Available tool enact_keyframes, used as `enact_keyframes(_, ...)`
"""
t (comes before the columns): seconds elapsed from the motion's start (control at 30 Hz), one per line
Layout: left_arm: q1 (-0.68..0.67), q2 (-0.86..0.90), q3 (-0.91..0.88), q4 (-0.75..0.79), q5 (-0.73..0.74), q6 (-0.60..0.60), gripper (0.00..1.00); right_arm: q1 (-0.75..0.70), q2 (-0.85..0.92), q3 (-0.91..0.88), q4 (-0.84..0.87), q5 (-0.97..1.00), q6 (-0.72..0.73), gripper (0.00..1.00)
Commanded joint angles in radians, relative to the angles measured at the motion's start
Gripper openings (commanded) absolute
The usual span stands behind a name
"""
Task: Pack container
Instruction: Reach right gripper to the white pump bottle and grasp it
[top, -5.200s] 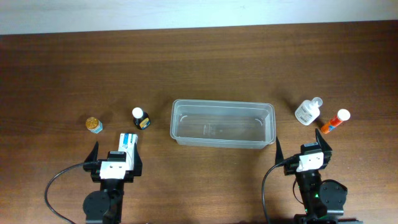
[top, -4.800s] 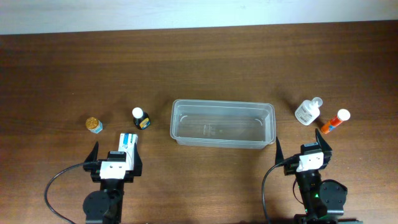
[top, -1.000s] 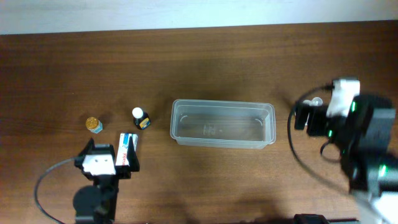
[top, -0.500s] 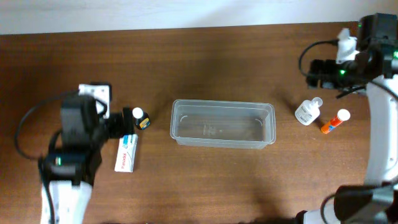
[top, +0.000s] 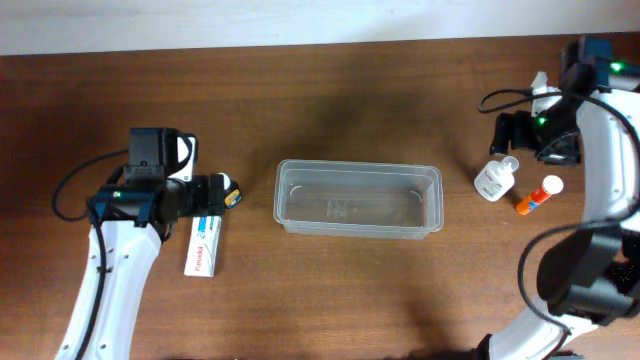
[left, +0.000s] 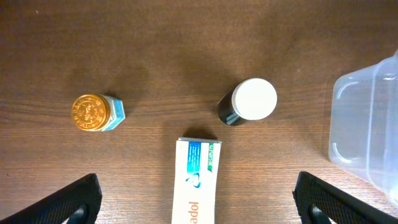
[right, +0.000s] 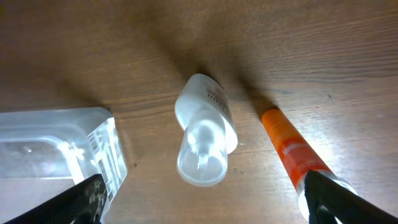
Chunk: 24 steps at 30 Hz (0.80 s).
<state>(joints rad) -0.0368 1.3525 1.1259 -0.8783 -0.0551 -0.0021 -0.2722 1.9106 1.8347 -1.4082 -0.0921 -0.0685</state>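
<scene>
The container (top: 357, 164) lies mid-way on the counter (top: 330, 100), long axis left to right; left tool (left: 199, 200), fingers wide apart, hangs over the Panadol box, container to its right; right tool (right: 208, 198), also spread, hangs over the clear bottle (right: 202, 134), container to its left

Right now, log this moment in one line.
container: empty | left hand: open, above box | right hand: open, near clear bottle | held: nothing

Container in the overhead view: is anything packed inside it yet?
No, the container shows only its bare transparent bottom, with nothing lying inside.
</scene>
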Motion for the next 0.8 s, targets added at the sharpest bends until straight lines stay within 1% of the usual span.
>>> enact_keyframes(0.0, 0.007, 0.011, 0.018, -0.004, 0.011, -0.010, 0.99, 0.002, 0.057, 0.020, -0.003, -0.009, -0.010, 0.93)
enact_keyframes(0.07, 0.007, 0.011, 0.018, -0.003, 0.011, -0.010, 0.99, 0.003, 0.086, 0.020, -0.006, -0.009, -0.010, 0.89)
enact_keyframes(0.23, 0.007, 0.011, 0.018, -0.002, 0.011, -0.010, 0.99, 0.003, 0.124, 0.020, -0.018, -0.005, -0.010, 0.72)
enact_keyframes(0.27, 0.007, 0.011, 0.018, -0.002, 0.011, -0.010, 0.99, 0.003, 0.128, 0.018, -0.018, 0.000, -0.010, 0.61)
enact_keyframes(0.33, 0.007, 0.011, 0.018, -0.002, 0.011, -0.010, 0.99, 0.003, 0.130, 0.018, -0.027, 0.000, -0.010, 0.55)
enact_keyframes(0.47, 0.007, 0.011, 0.018, -0.002, 0.011, -0.010, 0.99, 0.003, 0.130, 0.016, -0.039, 0.000, -0.010, 0.54)
enact_keyframes(0.7, 0.007, 0.011, 0.018, -0.002, 0.011, -0.010, 0.99, 0.003, 0.130, 0.016, -0.056, 0.000, -0.010, 0.42)
enact_keyframes(0.77, 0.007, 0.011, 0.018, -0.002, 0.011, -0.010, 0.99, 0.003, 0.130, 0.016, -0.056, -0.001, -0.010, 0.40)
